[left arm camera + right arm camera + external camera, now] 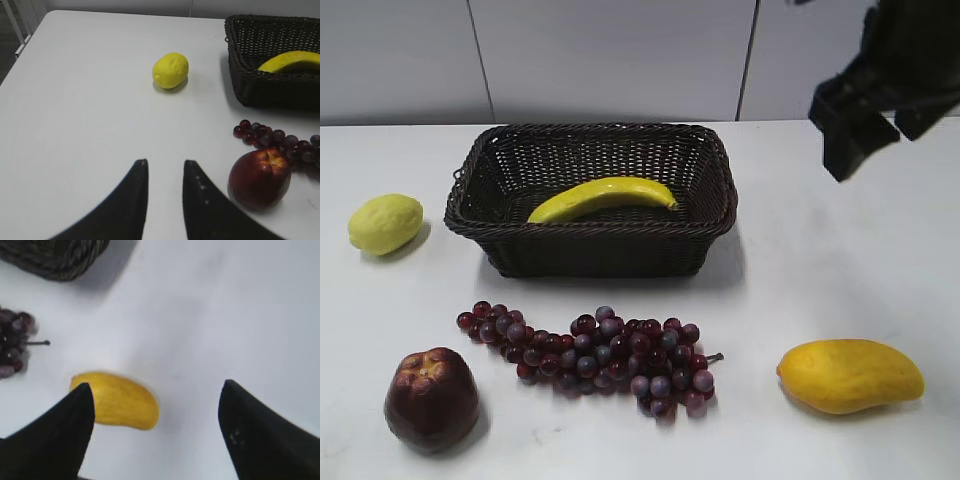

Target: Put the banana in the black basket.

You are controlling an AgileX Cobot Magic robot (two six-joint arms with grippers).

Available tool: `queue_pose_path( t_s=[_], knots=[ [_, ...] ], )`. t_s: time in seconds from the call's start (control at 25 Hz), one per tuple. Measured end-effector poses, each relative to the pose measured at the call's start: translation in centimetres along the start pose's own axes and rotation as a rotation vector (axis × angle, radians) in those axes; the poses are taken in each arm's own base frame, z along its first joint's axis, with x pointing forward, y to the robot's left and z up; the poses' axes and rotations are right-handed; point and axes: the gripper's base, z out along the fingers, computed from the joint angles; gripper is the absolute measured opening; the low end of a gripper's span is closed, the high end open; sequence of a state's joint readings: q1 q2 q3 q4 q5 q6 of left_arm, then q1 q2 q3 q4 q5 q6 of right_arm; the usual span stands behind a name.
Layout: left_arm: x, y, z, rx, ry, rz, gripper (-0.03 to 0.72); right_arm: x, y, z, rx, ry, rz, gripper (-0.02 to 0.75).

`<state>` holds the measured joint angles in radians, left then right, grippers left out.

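- Since the banana (603, 197) already lies inside the black basket (592, 250) near the worktop's back edge, the task looks finished.
- The right gripper (156, 412) hangs spread wide and empty above the mango (119, 400) near the front right corner; lowering could knock it.
- The left gripper (165, 176), narrowly parted and empty, is held well above the worktop, short of the apple (259, 178).
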<state>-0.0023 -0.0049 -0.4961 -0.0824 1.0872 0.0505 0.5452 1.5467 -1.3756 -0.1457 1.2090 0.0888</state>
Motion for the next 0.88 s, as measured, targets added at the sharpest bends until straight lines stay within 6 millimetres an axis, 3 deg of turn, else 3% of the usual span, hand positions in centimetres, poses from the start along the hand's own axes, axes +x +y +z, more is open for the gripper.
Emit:
queue_pose_path(
  t_s=[0.68, 0.88],
  knots=[
    [0.0, 0.0, 0.0, 0.000, 0.000, 0.000, 0.233, 14.2, -1.1, -4.1, -0.023, -0.172, 0.192, 0.599],
    [0.0, 0.0, 0.0, 0.000, 0.000, 0.000, 0.233, 18.7, -2.3, -4.2, -0.002, -0.231, 0.303, 0.595]
  ],
)
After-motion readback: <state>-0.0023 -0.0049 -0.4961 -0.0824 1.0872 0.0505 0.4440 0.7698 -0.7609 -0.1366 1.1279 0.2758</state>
